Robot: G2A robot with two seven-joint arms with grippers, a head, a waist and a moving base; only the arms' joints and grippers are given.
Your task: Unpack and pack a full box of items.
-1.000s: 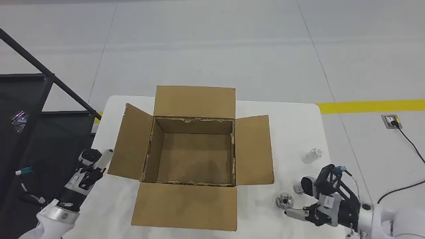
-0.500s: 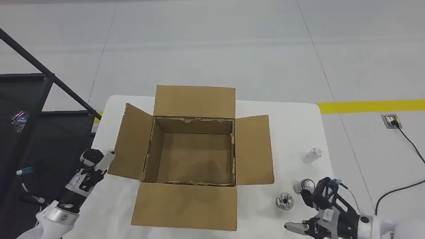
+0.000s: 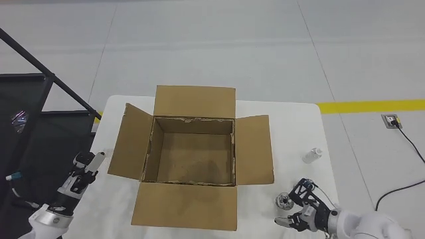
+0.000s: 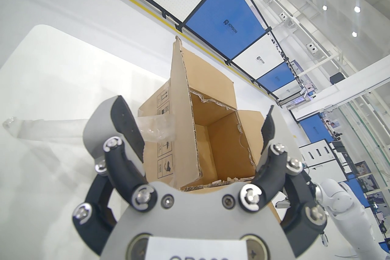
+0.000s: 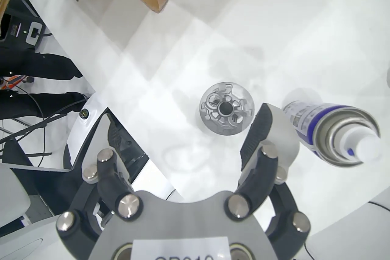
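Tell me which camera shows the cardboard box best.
The top view: the whole box sits open, all four flaps spread, its bare floor visible. The left wrist view shows one side, a flap edge-on and part of the inside. The right wrist view catches a labelled corner.

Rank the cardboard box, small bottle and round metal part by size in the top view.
1. cardboard box, largest by far.
2. small bottle and round metal part: about alike, not ranked.
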